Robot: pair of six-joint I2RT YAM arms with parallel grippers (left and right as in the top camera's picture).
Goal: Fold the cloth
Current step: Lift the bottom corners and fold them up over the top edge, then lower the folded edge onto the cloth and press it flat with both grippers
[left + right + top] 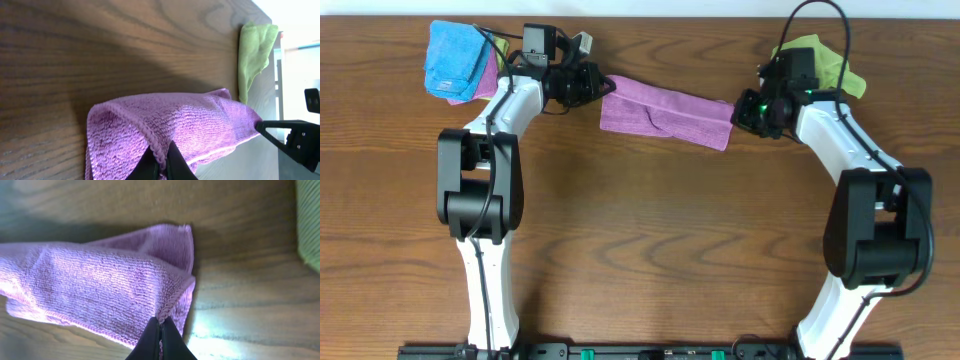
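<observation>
Stretched forward to the far edge of the surface [650,230], the left tool [600,86] and right tool [738,112] each pinch one end of the cloth [665,112].

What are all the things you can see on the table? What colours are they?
purple cloth: 1, lilac, far middle of the table, partly folded
blue cloth: 1, bright blue, far left corner
other purple cloth: 1, pinkish purple, peeking out from under the blue cloth
green cloth: 1, lime green, far right
table: 1, brown wood, under everything
arms: 2, white and black, left arm and right arm, one at each side
grippers: 2, black, left gripper and right gripper, each pinching one end of the purple cloth
</observation>
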